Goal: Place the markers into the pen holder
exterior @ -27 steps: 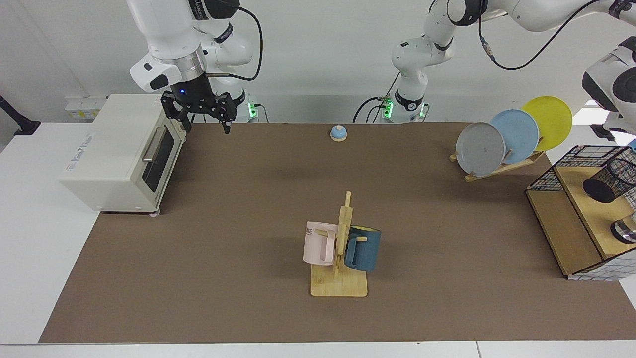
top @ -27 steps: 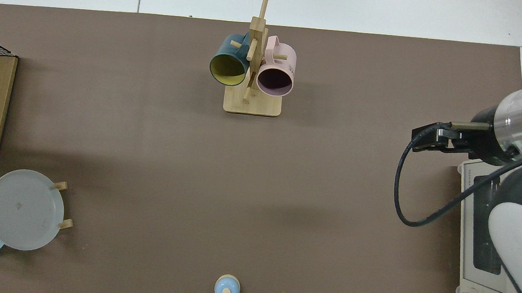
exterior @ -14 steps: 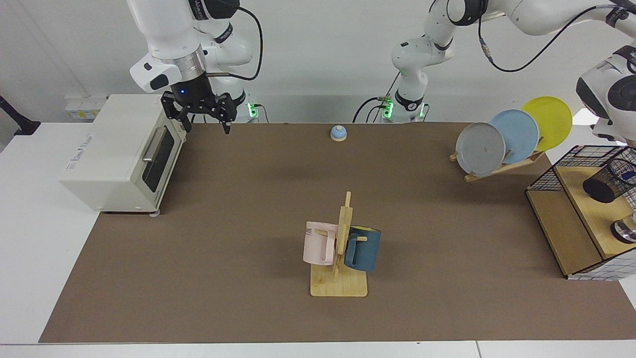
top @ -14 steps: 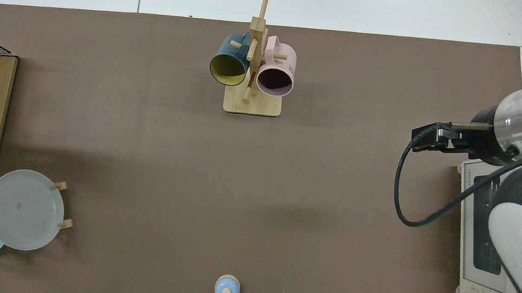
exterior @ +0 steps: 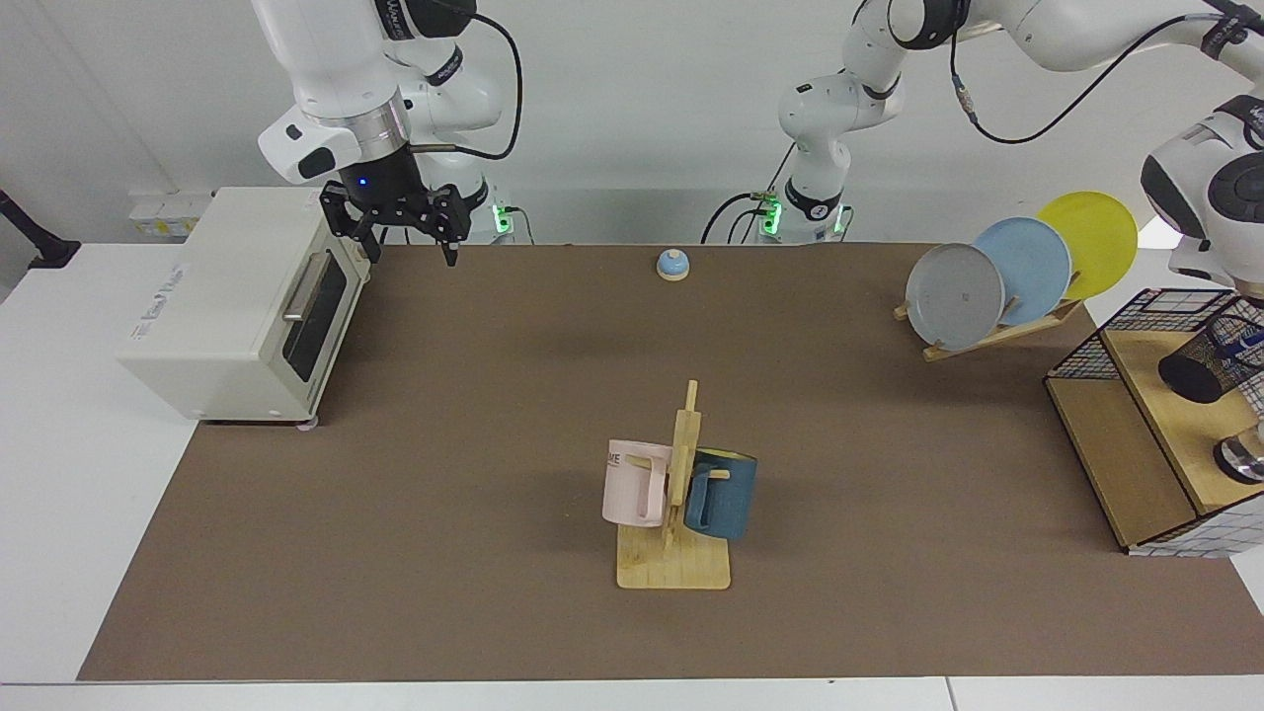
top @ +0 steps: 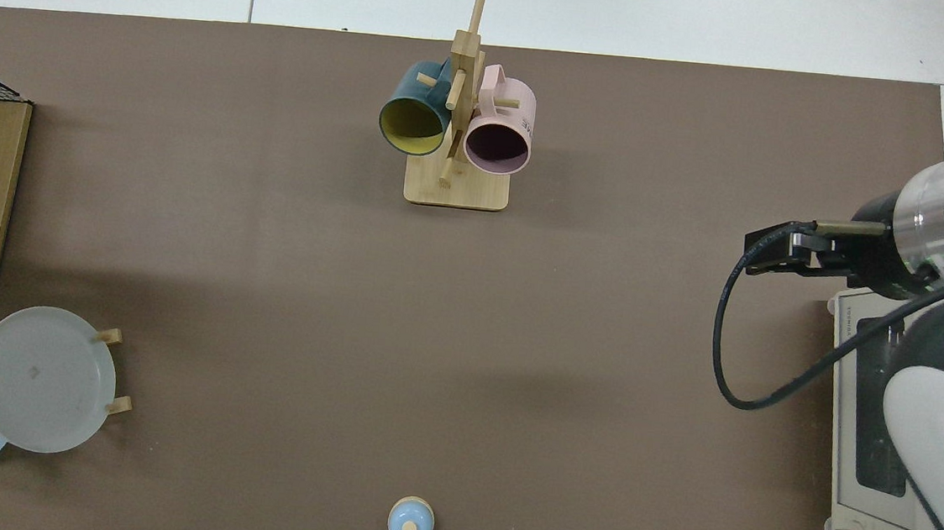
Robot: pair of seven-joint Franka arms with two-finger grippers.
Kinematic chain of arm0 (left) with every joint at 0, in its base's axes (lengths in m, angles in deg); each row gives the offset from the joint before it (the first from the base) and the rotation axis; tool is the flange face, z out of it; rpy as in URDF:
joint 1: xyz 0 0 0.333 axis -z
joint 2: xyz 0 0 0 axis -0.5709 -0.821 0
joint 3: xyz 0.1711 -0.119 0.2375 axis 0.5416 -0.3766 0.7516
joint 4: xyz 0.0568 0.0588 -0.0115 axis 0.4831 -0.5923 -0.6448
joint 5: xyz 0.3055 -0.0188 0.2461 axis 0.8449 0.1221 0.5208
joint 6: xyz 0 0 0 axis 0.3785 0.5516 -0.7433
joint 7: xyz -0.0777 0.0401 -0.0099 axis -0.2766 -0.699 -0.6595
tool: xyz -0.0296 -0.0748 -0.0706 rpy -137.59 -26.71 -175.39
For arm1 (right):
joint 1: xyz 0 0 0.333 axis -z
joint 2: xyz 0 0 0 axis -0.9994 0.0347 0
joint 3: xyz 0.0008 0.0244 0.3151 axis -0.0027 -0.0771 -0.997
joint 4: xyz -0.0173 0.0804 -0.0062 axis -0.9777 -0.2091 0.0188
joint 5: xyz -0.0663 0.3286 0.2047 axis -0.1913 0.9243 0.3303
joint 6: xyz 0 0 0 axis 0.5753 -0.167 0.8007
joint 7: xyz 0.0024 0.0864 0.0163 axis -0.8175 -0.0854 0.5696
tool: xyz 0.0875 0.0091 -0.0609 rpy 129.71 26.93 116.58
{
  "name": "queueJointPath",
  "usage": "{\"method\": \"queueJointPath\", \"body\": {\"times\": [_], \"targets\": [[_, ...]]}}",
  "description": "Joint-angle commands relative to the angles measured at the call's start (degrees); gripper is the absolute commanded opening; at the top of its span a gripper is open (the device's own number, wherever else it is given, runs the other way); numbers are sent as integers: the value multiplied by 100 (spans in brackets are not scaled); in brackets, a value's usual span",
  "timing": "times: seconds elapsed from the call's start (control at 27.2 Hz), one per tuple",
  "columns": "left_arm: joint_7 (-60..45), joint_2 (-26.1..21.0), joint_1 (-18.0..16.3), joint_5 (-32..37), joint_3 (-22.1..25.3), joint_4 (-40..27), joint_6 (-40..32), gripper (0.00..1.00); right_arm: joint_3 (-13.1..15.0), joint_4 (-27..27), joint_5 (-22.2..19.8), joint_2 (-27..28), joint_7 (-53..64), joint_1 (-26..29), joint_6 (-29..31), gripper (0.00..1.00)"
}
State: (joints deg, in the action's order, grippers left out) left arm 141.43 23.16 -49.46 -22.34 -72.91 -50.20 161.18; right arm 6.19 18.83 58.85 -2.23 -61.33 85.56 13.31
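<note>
Both grippers are sitting far from each other: my right gripper (exterior: 403,235) is hanging with its fingers spread apart and empty beside the toaster oven (exterior: 232,301), waiting. On the opposite side, my left arm (exterior: 1200,183) is reaching over the wire-and-wood crate (exterior: 1116,434), its gripper lying beyond the frame edge. I am seeing the marker (exterior: 1246,345) as a bit of blue inside the black mesh pen holder (exterior: 1207,360), which is standing on the crate's upper shelf.

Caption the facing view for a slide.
Right tool hangs open beside toaster oven; left arm reaches over the pen holder.
</note>
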Motion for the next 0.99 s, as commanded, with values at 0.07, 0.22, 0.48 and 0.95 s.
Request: {"method": "queueJointPath", "body": {"times": [0.07,0.22,0.48,0.95], "targets": [[-42,221,-47,-192,-37,-357,0,0,-61,88,50,-52,147,96,95,100],[-42,238,-47,-218,-37,-471,18,0,-61,88,50,-52,147,96,95,100],[1,238,-47,-227,-37,-524,9,0,-61,88,50,-52,147,96,95,100],[28,221,-47,-341,-11,-498,9,21,-61,88,50,-52,147,96,95,100]]}}
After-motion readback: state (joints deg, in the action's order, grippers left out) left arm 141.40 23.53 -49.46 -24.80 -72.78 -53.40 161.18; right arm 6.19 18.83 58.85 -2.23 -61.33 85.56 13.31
